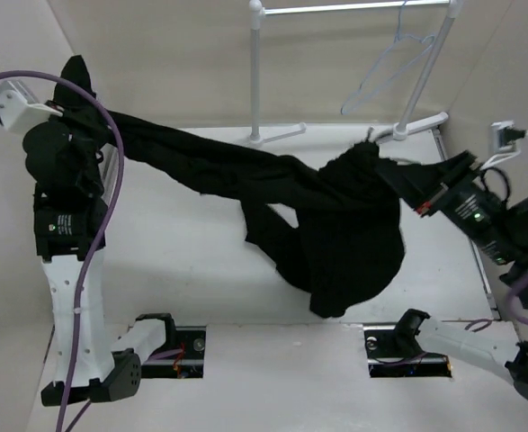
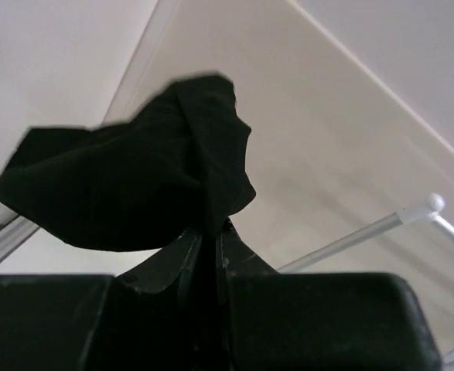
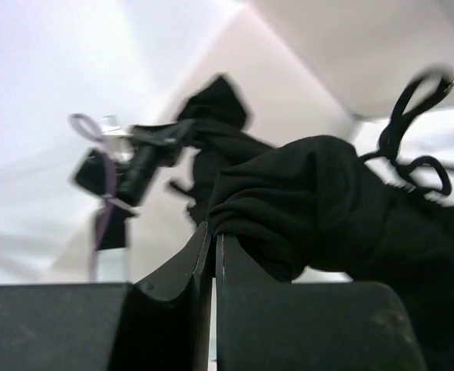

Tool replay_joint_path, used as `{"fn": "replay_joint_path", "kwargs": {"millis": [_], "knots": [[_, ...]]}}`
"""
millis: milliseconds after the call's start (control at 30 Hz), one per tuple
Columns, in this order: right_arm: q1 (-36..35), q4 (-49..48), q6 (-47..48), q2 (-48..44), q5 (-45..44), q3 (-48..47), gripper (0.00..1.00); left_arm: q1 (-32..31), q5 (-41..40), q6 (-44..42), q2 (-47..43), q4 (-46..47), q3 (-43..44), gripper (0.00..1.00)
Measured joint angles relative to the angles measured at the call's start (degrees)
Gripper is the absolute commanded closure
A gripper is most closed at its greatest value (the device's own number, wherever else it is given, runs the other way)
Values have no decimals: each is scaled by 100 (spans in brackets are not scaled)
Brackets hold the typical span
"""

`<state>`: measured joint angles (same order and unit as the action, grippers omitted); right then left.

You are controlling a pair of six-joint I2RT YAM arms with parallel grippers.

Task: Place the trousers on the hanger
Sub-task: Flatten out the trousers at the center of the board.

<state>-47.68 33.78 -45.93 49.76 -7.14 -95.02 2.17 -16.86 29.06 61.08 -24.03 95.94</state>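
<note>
The black trousers (image 1: 335, 225) hang stretched across the table between both arms, their middle clear of the tabletop. My left gripper (image 1: 82, 112) at the far left is shut on one end of the trousers (image 2: 134, 185), held high. My right gripper (image 1: 391, 177) at the right is shut on the bunched waist end (image 3: 304, 201), with a drawstring loop (image 3: 412, 131) sticking up. The pale wire hanger (image 1: 394, 67) hangs on the rack's top bar at the back right, above and beyond the right gripper.
The white tube garment rack (image 1: 256, 81) stands at the back with its feet (image 1: 416, 126) on the table; its bar also shows in the left wrist view (image 2: 366, 232). Beige walls close in the left, back and right sides.
</note>
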Motion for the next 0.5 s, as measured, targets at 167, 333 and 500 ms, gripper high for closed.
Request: {"fn": "replay_joint_path", "kwargs": {"millis": [167, 333, 500], "knots": [[1097, 50, -254, -688, 155, 2658, 97, 20, 190, 315, -131, 221, -1853, 95], [2232, 404, -319, 197, 850, 3344, 97, 2, 643, 669, 839, -197, -2400, 95], [2339, 581, -94, 1344, 1056, 1366, 97, -120, 870, 811, 1436, -389, -1255, 95]]}}
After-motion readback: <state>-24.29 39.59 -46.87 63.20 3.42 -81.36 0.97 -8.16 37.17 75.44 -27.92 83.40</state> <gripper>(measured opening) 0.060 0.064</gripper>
